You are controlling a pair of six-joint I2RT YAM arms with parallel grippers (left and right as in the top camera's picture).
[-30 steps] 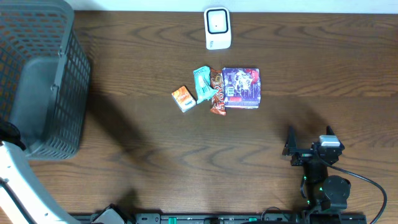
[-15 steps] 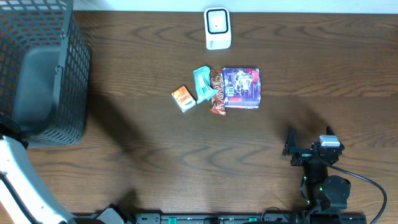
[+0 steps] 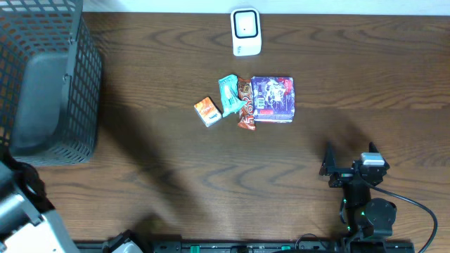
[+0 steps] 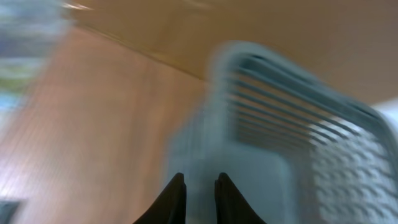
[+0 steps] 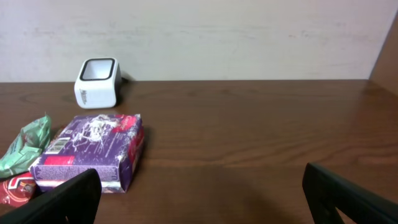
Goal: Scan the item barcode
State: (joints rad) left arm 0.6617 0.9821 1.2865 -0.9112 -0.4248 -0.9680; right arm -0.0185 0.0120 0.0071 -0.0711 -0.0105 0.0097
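Note:
Several items lie mid-table: a purple box [image 3: 273,98], a teal packet [image 3: 229,93], a red-brown wrapper [image 3: 245,118] and a small orange box [image 3: 207,111]. The white scanner [image 3: 246,31] stands at the back edge behind them. My right gripper [image 3: 350,153] rests near the front right, open and empty. In its wrist view the purple box [image 5: 90,149] and scanner [image 5: 96,83] sit ahead on the left. My left gripper [image 4: 200,182] shows only in its blurred wrist view, fingers a narrow gap apart with nothing between them, pointing at the grey basket [image 4: 280,137].
The grey mesh basket [image 3: 79,91] fills the back left corner of the table. My white left arm [image 3: 21,211] is at the front left corner, below the basket. A pale wall [image 5: 199,37] runs behind the table.
The basket shifted a little toward the back. My left arm drew back toward the front left corner and its fingers parted slightly. The right arm stayed still.

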